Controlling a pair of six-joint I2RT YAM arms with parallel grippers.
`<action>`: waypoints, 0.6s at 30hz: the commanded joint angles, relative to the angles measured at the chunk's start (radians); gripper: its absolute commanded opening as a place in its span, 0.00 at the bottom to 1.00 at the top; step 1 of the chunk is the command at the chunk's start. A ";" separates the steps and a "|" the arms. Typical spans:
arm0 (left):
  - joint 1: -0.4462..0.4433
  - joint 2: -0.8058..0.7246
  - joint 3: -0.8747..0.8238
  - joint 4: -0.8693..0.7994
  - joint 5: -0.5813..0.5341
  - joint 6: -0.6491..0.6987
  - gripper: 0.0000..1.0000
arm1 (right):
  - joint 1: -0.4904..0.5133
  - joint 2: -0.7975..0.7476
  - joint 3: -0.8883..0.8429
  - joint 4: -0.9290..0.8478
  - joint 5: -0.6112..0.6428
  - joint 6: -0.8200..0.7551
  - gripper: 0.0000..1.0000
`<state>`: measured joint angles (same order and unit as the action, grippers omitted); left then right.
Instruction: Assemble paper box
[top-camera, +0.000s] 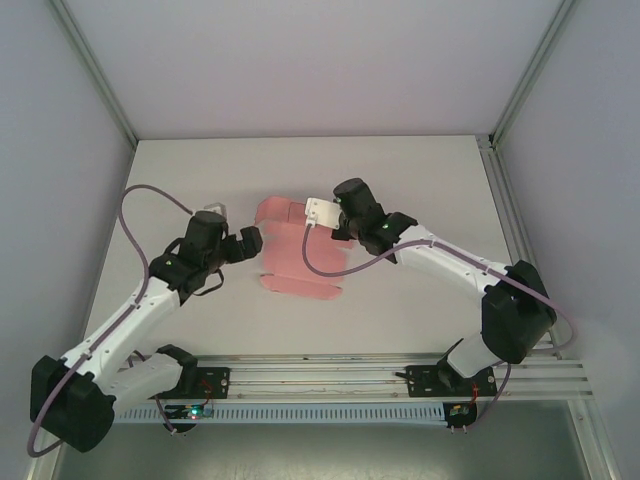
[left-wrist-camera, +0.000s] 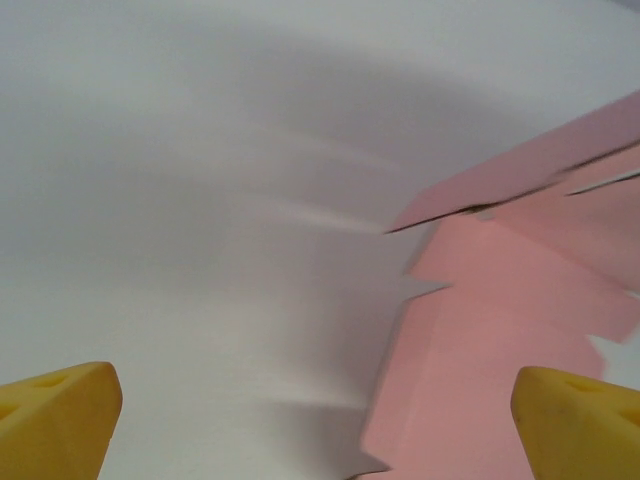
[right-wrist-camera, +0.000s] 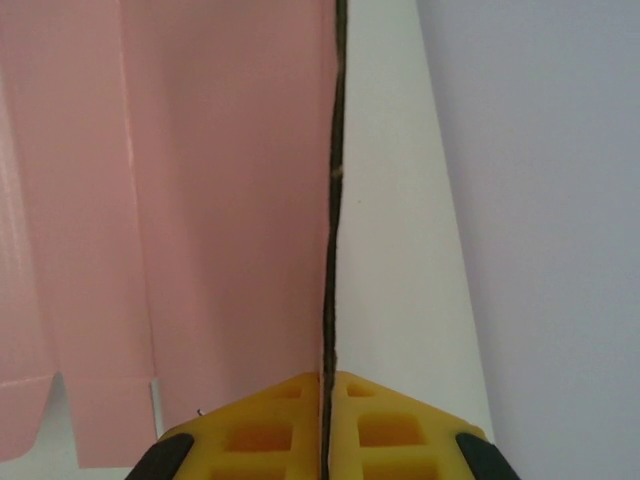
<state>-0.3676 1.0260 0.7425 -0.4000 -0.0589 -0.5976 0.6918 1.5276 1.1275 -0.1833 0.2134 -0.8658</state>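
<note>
The paper box (top-camera: 295, 262) is a flat pink die-cut sheet with several flaps, lying mid-table. My right gripper (top-camera: 324, 222) is at the sheet's far right corner. In the right wrist view its yellow pads (right-wrist-camera: 260, 430) are pressed together on a thin edge of the card, which runs straight up from the gripper (right-wrist-camera: 328, 378), with the pink sheet (right-wrist-camera: 200, 200) to its left. My left gripper (top-camera: 250, 240) hovers at the sheet's left edge. Its fingertips (left-wrist-camera: 60, 405) stand wide apart with nothing between them, and the pink sheet (left-wrist-camera: 500, 330) lies under the right one.
The white table (top-camera: 420, 180) is enclosed by pale walls with metal frame posts (top-camera: 95, 70). An aluminium rail (top-camera: 330, 378) carrying both arm bases runs along the near edge. Cables loop off both arms above the tabletop.
</note>
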 joint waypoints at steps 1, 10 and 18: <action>0.051 0.049 -0.025 -0.040 -0.073 -0.075 1.00 | 0.004 0.015 0.001 0.045 0.026 0.024 0.07; 0.142 0.227 -0.075 0.268 0.097 -0.079 1.00 | -0.025 0.027 0.040 -0.030 -0.131 0.068 0.07; 0.141 0.277 -0.102 0.475 0.053 -0.073 1.00 | -0.029 0.037 0.051 -0.062 -0.184 0.082 0.07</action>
<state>-0.2287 1.2846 0.6556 -0.0765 -0.0074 -0.6743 0.6693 1.5517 1.1423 -0.2264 0.0765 -0.8104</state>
